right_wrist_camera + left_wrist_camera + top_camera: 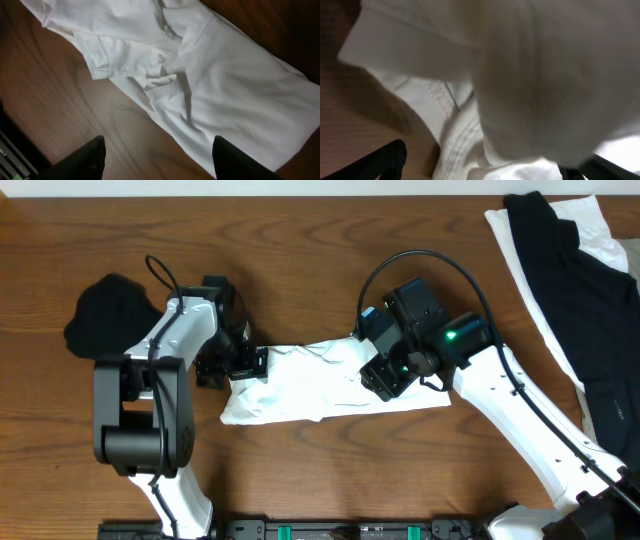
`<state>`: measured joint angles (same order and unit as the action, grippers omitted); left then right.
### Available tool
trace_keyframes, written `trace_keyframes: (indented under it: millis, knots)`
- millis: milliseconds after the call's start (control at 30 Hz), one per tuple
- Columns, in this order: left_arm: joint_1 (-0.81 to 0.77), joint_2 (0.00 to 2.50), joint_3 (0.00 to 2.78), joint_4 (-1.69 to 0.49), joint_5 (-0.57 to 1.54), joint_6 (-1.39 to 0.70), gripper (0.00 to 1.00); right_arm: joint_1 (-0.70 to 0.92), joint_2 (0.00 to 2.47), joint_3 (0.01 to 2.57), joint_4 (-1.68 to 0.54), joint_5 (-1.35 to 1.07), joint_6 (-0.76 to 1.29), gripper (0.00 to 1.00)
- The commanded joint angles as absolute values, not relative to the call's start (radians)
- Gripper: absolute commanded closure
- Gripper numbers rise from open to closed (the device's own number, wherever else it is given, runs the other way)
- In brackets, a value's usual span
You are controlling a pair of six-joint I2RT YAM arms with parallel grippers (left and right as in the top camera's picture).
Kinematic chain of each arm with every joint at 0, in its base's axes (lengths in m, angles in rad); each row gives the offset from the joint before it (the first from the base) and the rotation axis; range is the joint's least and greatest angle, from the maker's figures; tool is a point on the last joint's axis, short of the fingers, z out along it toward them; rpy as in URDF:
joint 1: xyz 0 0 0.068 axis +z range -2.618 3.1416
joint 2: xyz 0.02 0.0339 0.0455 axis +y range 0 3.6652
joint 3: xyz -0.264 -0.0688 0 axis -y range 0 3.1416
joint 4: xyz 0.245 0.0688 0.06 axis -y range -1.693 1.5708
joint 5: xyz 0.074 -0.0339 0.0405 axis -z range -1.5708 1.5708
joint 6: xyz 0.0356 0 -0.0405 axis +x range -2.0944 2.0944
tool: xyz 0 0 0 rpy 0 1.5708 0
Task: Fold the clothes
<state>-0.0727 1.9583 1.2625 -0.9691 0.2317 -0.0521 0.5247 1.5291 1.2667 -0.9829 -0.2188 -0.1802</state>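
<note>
At centre frame in the overhead view, the white T-shirt point(320, 385) lies on the wooden table point(300, 250) as a crumpled band. The left gripper point(245, 366) sits at its left end, jaws spread wide, pinching nothing. The right gripper point(388, 377) hovers above its right half, fingers point(90, 157) parted, grasping nothing. A black garment point(105, 310) lies upper left, a black-and-white pile point(565, 260) upper right.

Blurred white garment point(530, 85) fills most of what you see, a stitched hem point(445, 100) showing left of centre. Brown bench point(355, 125) lies left. The gripper's point(487, 167) dark fingers point(387, 160) stand wide apart.
</note>
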Motion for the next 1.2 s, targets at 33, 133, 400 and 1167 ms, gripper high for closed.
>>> trace_keyframes:
  millis: [33, 133, 400, 1167]
  knots:
    - [-0.068, 2.016, 1.251, -0.957, 0.216, -0.065, 0.04, 0.520, 1.532, 1.259, -0.985, -0.214, -0.157, 0.34]
    - [-0.068, 2.057, 1.251, -0.939, 0.285, -0.059, 0.04, 0.520, 1.532, 1.259, -0.985, -0.214, -0.157, 0.34]
    - [-0.067, 2.093, 1.251, -0.947, 0.543, 0.076, 0.37, 0.520, 1.532, 1.259, -0.986, -0.214, -0.157, 0.35]
    - [0.215, 1.855, 1.255, -1.016, 0.301, 0.009, 0.94, 0.329, 1.531, 1.259, -1.018, -0.049, 0.014, 0.41]
